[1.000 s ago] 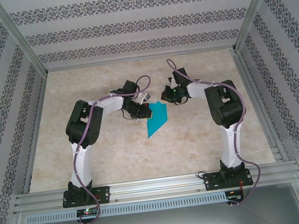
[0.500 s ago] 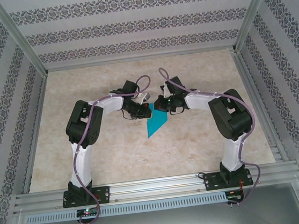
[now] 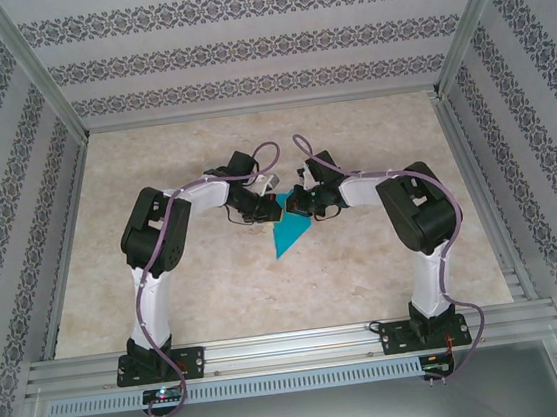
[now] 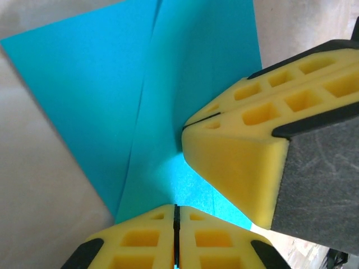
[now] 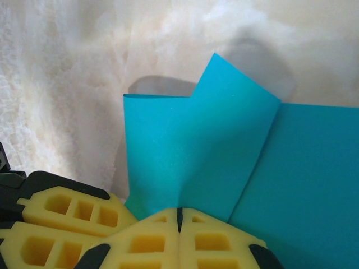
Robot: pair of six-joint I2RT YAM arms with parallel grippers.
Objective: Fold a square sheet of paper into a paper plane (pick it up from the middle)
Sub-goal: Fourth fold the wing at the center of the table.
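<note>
Touching teal paper [image 4: 101, 95], left gripper [image 4: 175, 208], right gripper [image 5: 179, 213]

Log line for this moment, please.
stage: mid-fold | paper: creased, one flap raised | left gripper: shut, at paper's far end | right gripper: shut, beside it

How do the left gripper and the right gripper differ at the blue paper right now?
The left gripper reaches the paper from the left, the right gripper from the right. The left gripper sits at its edge; the right gripper sits further onto it, in front of a raised flap. Both have shut jaws, tips close together.
</note>
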